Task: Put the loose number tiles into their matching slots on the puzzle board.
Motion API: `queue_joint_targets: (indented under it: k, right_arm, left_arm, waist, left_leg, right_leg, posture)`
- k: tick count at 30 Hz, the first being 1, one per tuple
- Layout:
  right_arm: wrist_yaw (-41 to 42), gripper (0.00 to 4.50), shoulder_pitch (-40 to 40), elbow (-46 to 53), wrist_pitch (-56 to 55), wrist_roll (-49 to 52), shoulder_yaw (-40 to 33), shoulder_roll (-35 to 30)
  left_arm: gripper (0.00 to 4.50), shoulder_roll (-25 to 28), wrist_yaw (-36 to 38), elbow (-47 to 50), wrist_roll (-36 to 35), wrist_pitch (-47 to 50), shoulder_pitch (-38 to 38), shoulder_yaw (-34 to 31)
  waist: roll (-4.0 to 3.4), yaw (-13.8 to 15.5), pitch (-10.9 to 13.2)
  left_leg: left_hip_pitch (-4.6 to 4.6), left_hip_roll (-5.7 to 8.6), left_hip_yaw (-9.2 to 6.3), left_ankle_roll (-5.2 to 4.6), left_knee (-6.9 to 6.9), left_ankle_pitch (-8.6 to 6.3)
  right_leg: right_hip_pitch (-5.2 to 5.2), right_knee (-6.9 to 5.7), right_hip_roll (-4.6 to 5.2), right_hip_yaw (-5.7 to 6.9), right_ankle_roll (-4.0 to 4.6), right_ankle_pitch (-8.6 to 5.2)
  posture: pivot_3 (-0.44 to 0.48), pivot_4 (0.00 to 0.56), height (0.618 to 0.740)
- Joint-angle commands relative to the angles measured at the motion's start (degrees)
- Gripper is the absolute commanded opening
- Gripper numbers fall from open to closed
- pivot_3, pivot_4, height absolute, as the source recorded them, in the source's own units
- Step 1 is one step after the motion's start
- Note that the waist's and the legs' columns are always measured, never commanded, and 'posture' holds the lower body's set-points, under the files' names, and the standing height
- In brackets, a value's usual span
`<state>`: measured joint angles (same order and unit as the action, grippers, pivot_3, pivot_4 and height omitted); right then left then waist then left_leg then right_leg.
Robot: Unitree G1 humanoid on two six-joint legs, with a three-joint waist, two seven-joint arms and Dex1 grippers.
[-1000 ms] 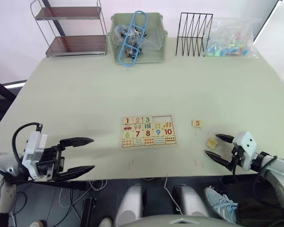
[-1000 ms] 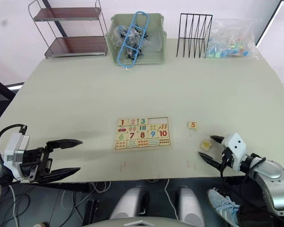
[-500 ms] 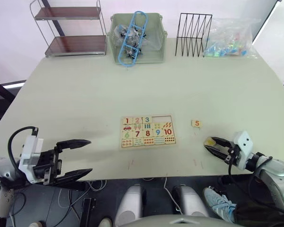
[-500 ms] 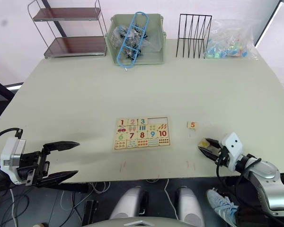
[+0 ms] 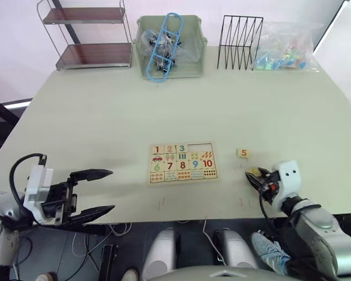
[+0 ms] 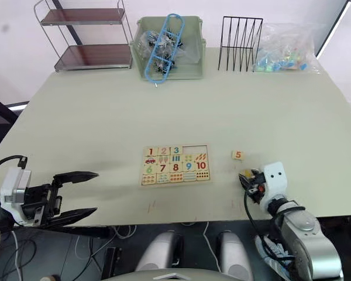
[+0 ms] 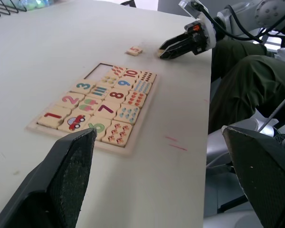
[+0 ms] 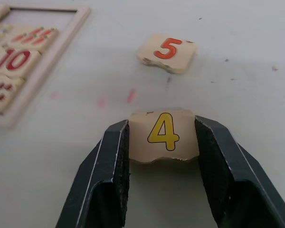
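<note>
Two claws: right claw [image 8: 162, 156] clamped on 4 tile [image 8: 163, 135]; left claw [image 5: 98, 191] spread wide, empty.

1. A pale green tabletop [image 5: 222, 105] spans the scene.
2. Along its far edge stand a two-tier wire shelf [image 5: 88, 36], a green bin [image 5: 171, 50], a black wire rack [image 5: 240, 34] and a clear bag [image 5: 286, 45].
3. A plain pale wall [image 5: 11, 35] rises behind.

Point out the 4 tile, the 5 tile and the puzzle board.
4 tile [image 8: 163, 135]: right wrist view, printed face, held in the right pincer.
5 tile [image 8: 167, 51]: right wrist view, its numeral.
puzzle board [image 5: 202, 144]: left eye view, empty top-row slots.
</note>
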<state>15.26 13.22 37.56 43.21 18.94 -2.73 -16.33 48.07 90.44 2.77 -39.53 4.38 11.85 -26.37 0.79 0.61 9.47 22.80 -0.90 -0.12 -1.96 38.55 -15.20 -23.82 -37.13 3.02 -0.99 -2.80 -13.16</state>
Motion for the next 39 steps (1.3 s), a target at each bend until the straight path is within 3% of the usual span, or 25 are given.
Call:
queue_joint_targets:
  k: [1, 7, 12, 14, 18, 23, 31, 39]
  right_arm:
    - [-5.3, 1.44, -0.3, 6.7, 6.6, 1.0, 1.0, 2.8]
    - [-11.0, 1.44, 0.0, 9.4, 11.3, -1.0, 3.6, 6.2]
    - [-12.2, 3.85, 0.8, 10.4, 10.9, -1.4, 4.3, 7.2]
    - [-11.5, 4.3, 1.0, 10.5, 9.5, -0.7, 4.0, 7.6]
    - [-8.3, 4.3, 1.0, 11.9, 5.6, 1.4, 2.3, 6.8]
    - [0.9, 4.3, 1.3, 11.4, 1.4, 5.7, -2.3, 0.3]
    - [21.8, 4.3, -4.6, -0.2, -4.7, 16.1, -10.5, -12.7]
    - [48.0, 4.3, -14.2, -18.5, -17.3, 13.3, -5.3, -26.6]
  left_arm:
    - [4.5, 0.1, 0.7, -0.1, -0.3, -0.6, -0.9, 0.0]
    - [4.5, 0.1, 0.1, 0.7, -0.2, 0.0, -1.6, 0.3]
    - [4.5, 0.6, 0.1, 1.1, -0.6, 0.8, -1.9, 0.4]
    - [4.5, 0.7, 0.1, 1.1, -0.6, 1.0, -2.0, 0.4]
    - [4.5, 0.5, -0.1, 1.6, -0.7, 1.4, -1.9, 0.3]
    - [4.5, -0.1, -0.7, 2.3, -1.7, 2.8, -1.6, -0.1]
    - [4.5, -1.4, -1.5, 3.5, -1.8, 2.2, 0.5, -1.2]
    - [4.5, -0.4, -0.4, 2.8, -1.9, 1.5, 2.3, -3.0]
  waist:
    - [0.0, -0.1, 0.0]
    - [0.01, -0.6, 0.0]
    - [0.02, -1.1, 0.0]
    - [0.03, -1.3, 0.0]
    - [0.01, -1.4, 0.0]
    - [0.01, -1.4, 0.0]
    - [0.01, -1.4, 0.0]
    - [0.04, -1.4, 0.1]
  left_leg:
    - [0.0, 0.0, 0.01, 0.0, -0.02, 0.0]
    - [0.01, 0.0, 0.04, 0.0, -0.15, 0.0]
    - [0.01, 0.0, 0.01, 0.0, -0.18, 0.0]
    - [0.01, 0.0, 0.02, 0.0, -0.17, 0.0]
    - [0.0, 0.0, 0.02, 0.0, -0.17, 0.0]
    - [0.0, -0.01, 0.03, 0.0, -0.17, 0.0]
    - [-0.04, -0.08, 0.03, 0.0, -0.18, 0.0]
    - [-0.05, -0.06, 0.11, -0.01, -0.14, 0.01]
  right_leg:
    - [0.0, 0.03, 0.0, 0.0, 0.0, 0.0]
    - [0.0, 0.2, 0.0, 0.0, 0.0, 0.01]
    - [0.01, 0.22, -0.02, 0.02, -0.01, 0.01]
    - [0.01, 0.23, -0.02, 0.02, -0.03, 0.0]
    - [0.01, 0.23, -0.03, 0.02, -0.09, -0.03]
    - [0.01, 0.24, -0.04, 0.02, -0.08, -0.03]
    - [0.04, 0.25, -0.16, 0.01, -0.03, 0.0]
    - [0.07, 0.27, -0.13, -0.03, -0.04, 0.02]
  posture:
    - [0.0, 0.15, 0.74]
    - [0.0, 0.15, 0.74]
    - [0.0, 0.15, 0.74]
    - [0.0, 0.15, 0.74]
    - [0.0, 0.15, 0.74]
    - [0.0, 0.15, 0.74]
    - [0.0, 0.15, 0.74]
    - [0.0, 0.15, 0.74]
